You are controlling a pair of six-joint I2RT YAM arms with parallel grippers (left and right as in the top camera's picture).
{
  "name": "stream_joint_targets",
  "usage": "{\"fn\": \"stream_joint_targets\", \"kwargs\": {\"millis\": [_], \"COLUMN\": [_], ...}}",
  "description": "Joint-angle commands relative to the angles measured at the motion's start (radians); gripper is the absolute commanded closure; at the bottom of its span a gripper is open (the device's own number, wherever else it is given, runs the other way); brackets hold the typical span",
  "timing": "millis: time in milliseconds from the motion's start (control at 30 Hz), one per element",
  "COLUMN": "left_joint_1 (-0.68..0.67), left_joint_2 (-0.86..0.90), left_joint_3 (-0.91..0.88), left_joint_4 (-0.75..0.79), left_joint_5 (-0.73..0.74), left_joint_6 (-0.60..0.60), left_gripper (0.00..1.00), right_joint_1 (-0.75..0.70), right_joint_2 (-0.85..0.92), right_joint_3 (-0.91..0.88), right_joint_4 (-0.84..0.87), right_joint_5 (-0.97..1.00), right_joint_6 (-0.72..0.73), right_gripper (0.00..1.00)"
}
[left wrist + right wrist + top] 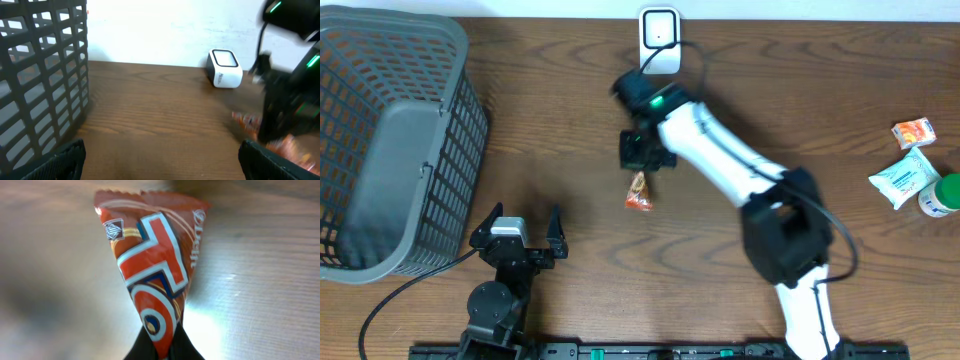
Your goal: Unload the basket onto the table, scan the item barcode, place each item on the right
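Grey basket (470,110) at left, right tool (642,170) pinching orange packet (640,193)

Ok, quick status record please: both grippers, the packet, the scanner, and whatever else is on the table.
right gripper: shut on packet
packet: orange, pinched at one end, no barcode showing in wrist view
scanner: white, far table edge, beyond the packet
left gripper: open, empty, beside basket
basket: grey, left side
others: orange pack, white pouch, green bottle, right edge
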State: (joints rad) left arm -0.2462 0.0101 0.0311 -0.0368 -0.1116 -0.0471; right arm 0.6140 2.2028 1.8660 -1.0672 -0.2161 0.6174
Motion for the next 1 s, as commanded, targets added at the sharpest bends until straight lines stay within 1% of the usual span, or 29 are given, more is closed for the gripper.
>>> {"fn": "stream_joint_targets", "kwargs": {"millis": [0,100,167,233,267,300,400,500,600,633,767,833,867,967], "left_joint_1": [-0.004,-0.004,-0.004,-0.004,-0.004,-0.004,-0.004,-0.004,-0.004,-0.004,-0.004,-0.004,-0.004,-0.004], "left_joint_2": [-0.006,-0.006,-0.006,-0.006,-0.006,-0.006,-0.006,-0.006,-0.006,-0.006,-0.006,-0.006,-0.006,-0.006], "left_joint_3": [-0.027,-0.027,-0.027,-0.027,-0.027,-0.027,-0.027,-0.027,-0.027,-0.027,-0.027,-0.027,-0.027,-0.027], "left_joint_4": [-0.022,-0.022,-0.022,-0.022,-0.022,-0.022,-0.022,-0.022,-0.022,-0.022,-0.022,-0.022,-0.022,-0.022], "left_joint_5": [-0.020,-0.020,-0.020,-0.020,-0.020,-0.020,-0.020,-0.020,-0.020,-0.020,-0.020,-0.020,-0.020,-0.020], "left_joint_6": [0.013,0.013,0.013,0.013,0.013,0.013,0.013,0.013,0.013,0.013,0.013,0.013,0.013,0.013], "left_gripper": [0.02,0.02,0.02,0.02,0.02,0.02,0.02,0.02,0.02,0.02,0.02,0.02,0.02,0.02], "right_joint_1": [-0.092,-0.142,-0.177,-0.203,-0.216,-0.241,-0.268,-0.283,-0.286,-0.287,-0.287,-0.285,-0.285,-0.286], "right_joint_2": [-0.040,-0.040,-0.040,-0.040,-0.040,-0.040,-0.040,-0.040,-0.040,-0.040,-0.040,-0.040,-0.040,-0.040], "right_joint_3": [-0.011,-0.051,-0.098,-0.156,-0.190,-0.261,-0.352,-0.446,-0.494,-0.511,-0.563,-0.585,-0.612,-0.660], "right_joint_4": [-0.024,-0.016,0.033,0.126,0.188,0.330,0.506,0.678,0.726,0.726,0.702,0.661,0.624,0.621], "right_joint_5": [-0.541,-0.729,-0.840,-0.970,-1.040,-1.164,-1.239,-1.344,-1.330,-1.294,-1.131,-1.055,-0.986,-0.967], "right_joint_6": [-0.342,-0.478,-0.514,-0.534,-0.533,-0.515,-0.411,-0.411,-0.497,-0.524,-0.529,-0.529,-0.529,-0.528], "right_gripper": [0.99,0.99,0.99,0.99,0.99,0.99,0.99,0.99,0.99,0.99,0.99,0.99,0.99,0.99]}}
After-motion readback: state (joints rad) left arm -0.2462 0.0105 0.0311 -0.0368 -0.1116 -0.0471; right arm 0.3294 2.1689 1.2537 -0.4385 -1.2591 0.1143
